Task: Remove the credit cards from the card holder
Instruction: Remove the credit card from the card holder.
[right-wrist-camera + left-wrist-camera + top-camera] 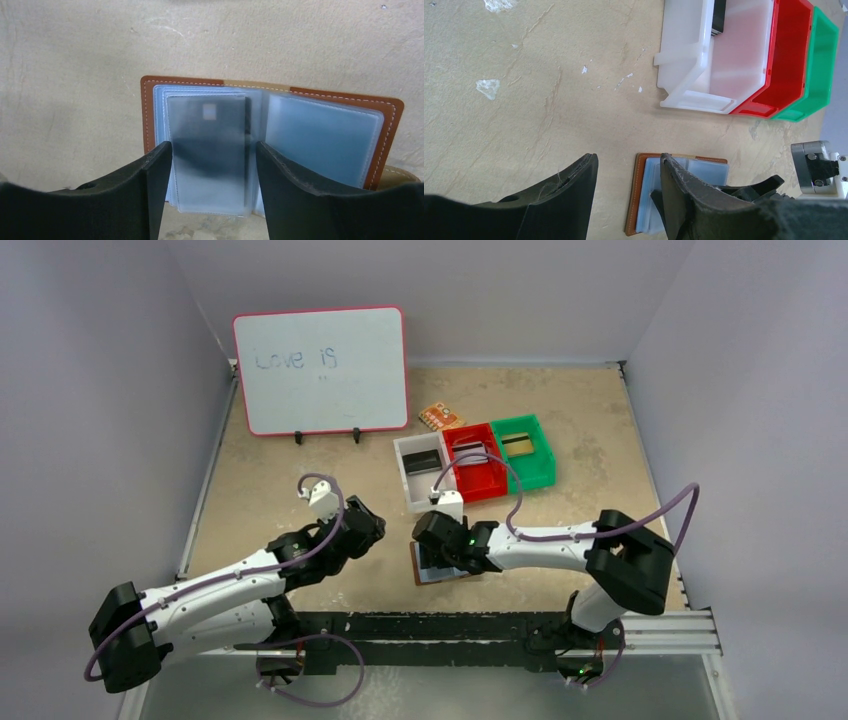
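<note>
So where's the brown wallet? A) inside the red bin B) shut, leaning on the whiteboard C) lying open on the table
C: the card holder lies open flat on the table, its clear pockets facing up, right by the right hand.

I work in a lab test cell, not a home. Plain pale lilac wall panels box in my beige speckled tabletop at nine, twelve and three o'clock. At six o'clock a slotted aluminium rail carries my white-and-black left arm and right arm. A pink-framed whiteboard stands propped at eleven o'clock. A small white plastic bin, a red one and a green one sit in a row towards one o'clock.
</note>
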`<act>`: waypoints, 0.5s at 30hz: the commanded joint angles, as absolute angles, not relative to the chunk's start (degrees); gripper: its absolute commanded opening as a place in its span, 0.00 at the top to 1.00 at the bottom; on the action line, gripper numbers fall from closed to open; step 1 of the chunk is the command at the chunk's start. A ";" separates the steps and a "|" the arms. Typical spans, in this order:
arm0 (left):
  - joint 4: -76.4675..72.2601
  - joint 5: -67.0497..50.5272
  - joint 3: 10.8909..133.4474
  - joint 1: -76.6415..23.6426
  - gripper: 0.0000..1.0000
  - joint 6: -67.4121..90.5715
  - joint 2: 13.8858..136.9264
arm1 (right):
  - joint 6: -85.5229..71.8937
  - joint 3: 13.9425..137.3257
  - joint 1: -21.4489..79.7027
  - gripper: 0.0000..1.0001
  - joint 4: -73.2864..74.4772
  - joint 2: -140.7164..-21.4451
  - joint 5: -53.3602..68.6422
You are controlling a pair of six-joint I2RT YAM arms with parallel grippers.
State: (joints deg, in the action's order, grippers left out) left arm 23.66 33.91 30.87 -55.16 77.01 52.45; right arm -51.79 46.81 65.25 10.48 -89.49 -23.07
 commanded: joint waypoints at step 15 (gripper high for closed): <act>19.72 32.53 32.15 -55.37 0.51 76.48 54.60 | -55.73 44.65 65.48 0.32 14.32 -85.90 -21.62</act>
